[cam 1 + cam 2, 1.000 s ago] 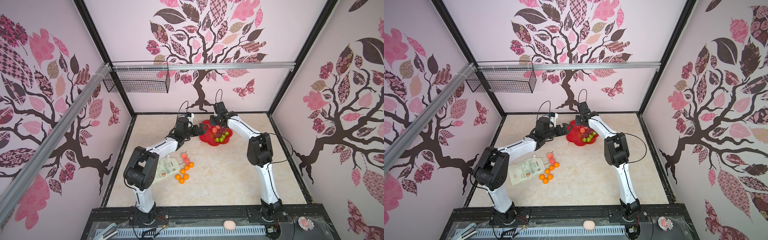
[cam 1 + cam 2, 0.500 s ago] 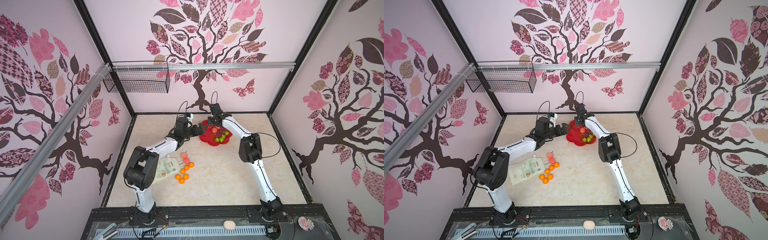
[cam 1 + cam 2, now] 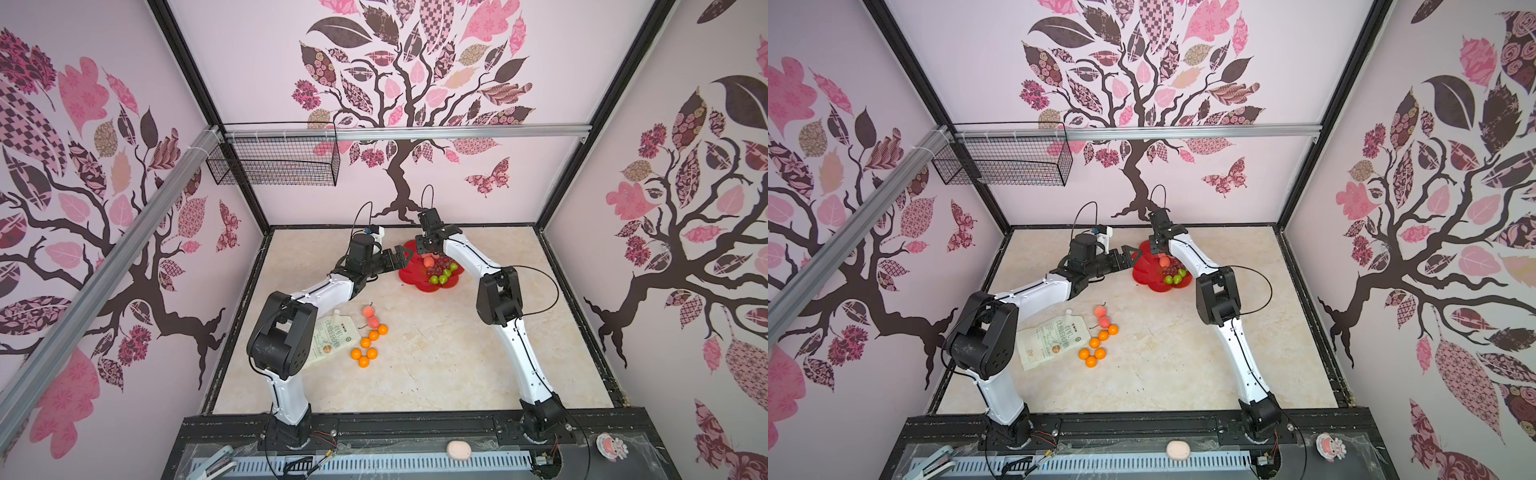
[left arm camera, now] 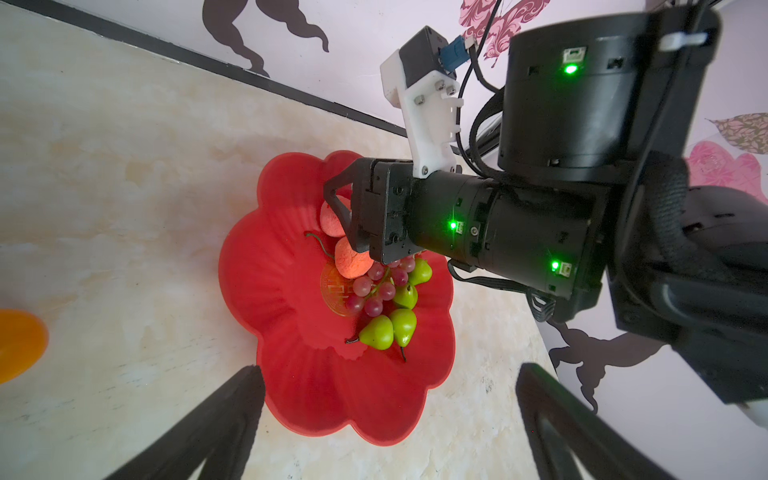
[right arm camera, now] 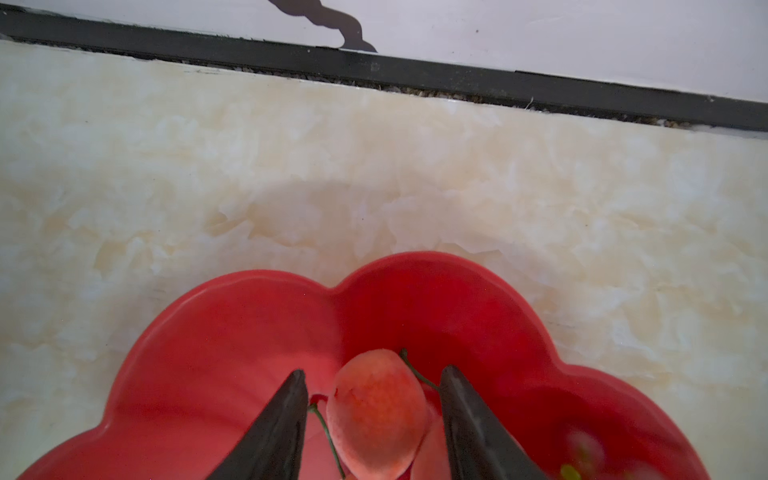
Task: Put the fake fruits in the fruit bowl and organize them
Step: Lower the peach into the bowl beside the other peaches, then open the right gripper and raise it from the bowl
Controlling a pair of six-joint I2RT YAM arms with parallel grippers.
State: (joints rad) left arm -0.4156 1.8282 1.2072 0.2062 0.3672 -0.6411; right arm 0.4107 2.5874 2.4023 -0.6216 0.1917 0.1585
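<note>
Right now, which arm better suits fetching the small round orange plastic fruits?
Left: oranges lie nearer it, left gripper open, empty; right gripper straddles a pink peach in the red scalloped bowl.

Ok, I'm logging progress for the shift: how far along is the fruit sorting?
Done: four pears, the grape bunch and two peaches lie in the fruit bowl. In hand: the right gripper stands open around a third peach resting in the bowl; the left gripper is open and empty. Left: two peaches and six oranges on the table beside the pouch.
</note>
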